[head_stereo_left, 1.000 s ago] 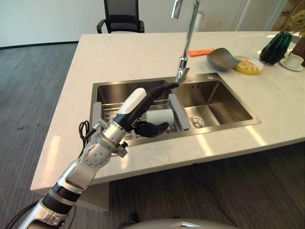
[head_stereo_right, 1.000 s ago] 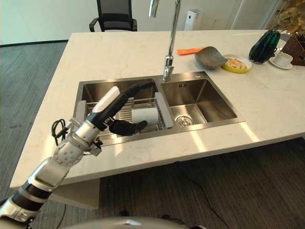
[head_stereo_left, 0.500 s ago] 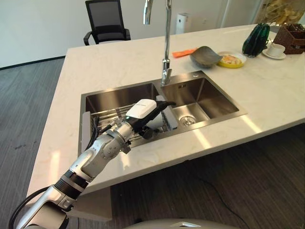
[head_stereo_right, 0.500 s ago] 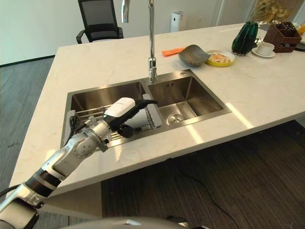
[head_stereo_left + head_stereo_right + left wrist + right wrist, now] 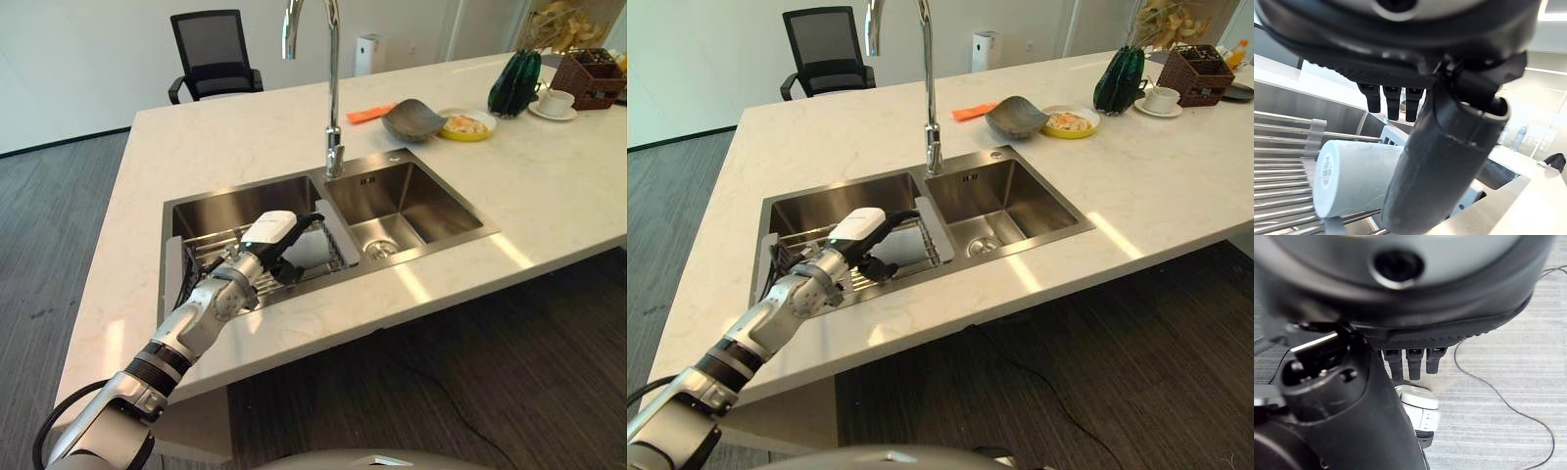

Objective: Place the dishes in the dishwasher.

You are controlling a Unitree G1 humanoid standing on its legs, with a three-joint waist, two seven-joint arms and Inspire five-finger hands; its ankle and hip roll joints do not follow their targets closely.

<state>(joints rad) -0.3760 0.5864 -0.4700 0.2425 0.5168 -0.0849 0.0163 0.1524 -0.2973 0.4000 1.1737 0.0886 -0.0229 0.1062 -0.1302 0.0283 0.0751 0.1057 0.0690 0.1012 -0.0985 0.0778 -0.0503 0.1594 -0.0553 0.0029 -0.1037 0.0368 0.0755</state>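
Reaching lower into the sink than a second ago, left hand (image 5: 277,238) is spreading relaxed fingers (image 5: 1387,100) above the white cup (image 5: 1356,175) lying on the wire rack (image 5: 1278,166), readying a grasp.

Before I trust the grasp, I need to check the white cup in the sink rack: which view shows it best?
The left wrist view: the white cup lies on its side on the rack, close up, beside the left hand. In both eye views the cup is small and partly hidden by that hand.
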